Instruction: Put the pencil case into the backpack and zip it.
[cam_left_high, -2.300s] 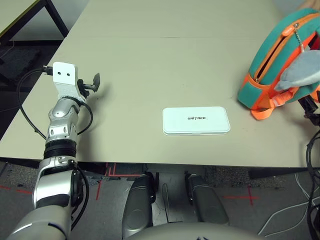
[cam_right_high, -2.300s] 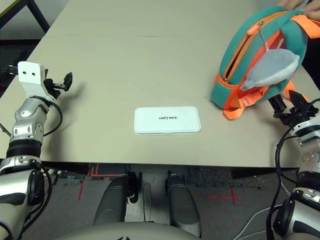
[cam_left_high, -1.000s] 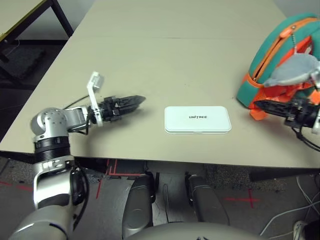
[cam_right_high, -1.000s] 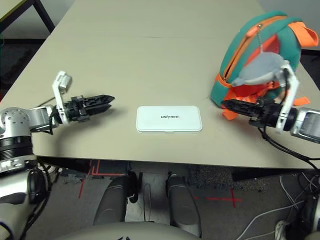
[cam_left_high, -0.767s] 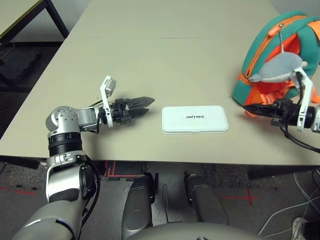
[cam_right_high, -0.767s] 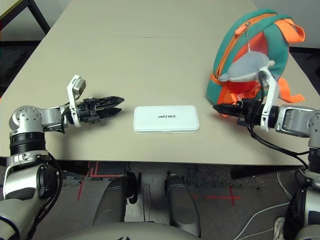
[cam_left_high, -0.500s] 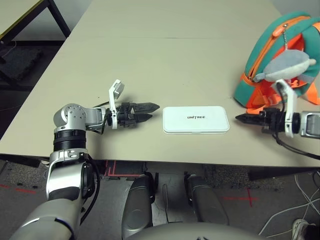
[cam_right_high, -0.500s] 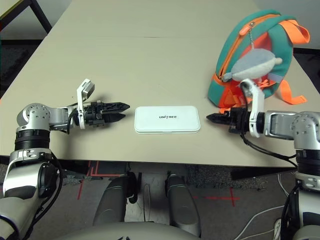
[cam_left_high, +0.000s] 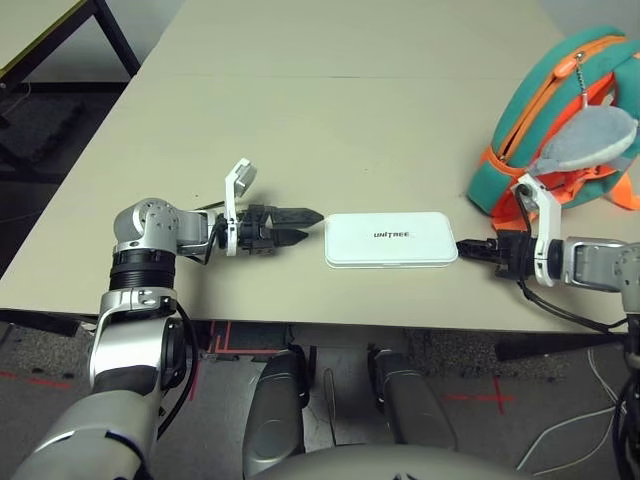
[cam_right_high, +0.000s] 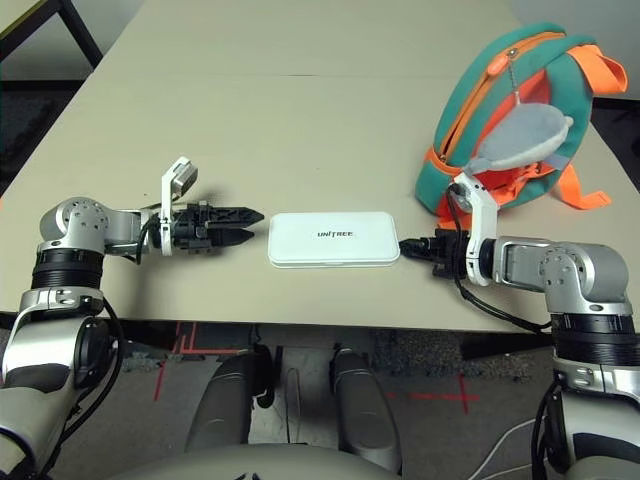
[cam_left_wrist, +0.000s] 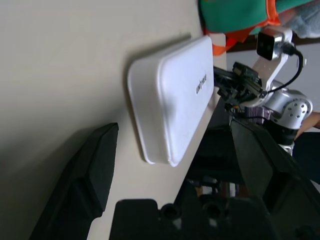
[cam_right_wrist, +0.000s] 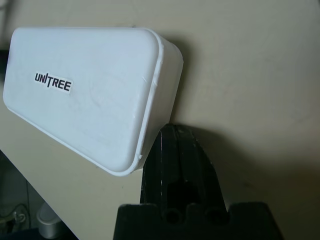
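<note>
Jaws of your left gripper (cam_left_high: 303, 227) stand wide and empty beside the white pencil case (cam_left_high: 390, 240), pointing toward three o'clock, while the jaws of your right gripper (cam_left_high: 478, 249) are closed on nothing, their tips at the case's opposite short end and pointing toward nine o'clock. Your right jaws meet the case's end at or very near its lower side; whether they actually press on it, you cannot tell. A narrow strip of bare counter (cam_left_high: 300, 130) separates your left jaws from the case.

Pictured at the center of the scene, taking twelve o'clock as the counter's far side, the case lies flat near the edge closest to you, its long side running from nine o'clock to three o'clock, its dark "UNITREE" lettering (cam_right_wrist: 53, 81) facing up. Toward two o'clock from the case, the teal backpack (cam_right_high: 450, 130) with orange trim stands on the counter, leaning, beyond your right gripper. An orange zipper track (cam_right_high: 474, 105) runs up the backpack, and a grey plush charm (cam_right_high: 522, 137) hangs from a chain (cam_right_high: 515, 80) over its front. An orange strap (cam_right_high: 580, 192) trails onto the counter at the backpack's three o'clock side.
</note>
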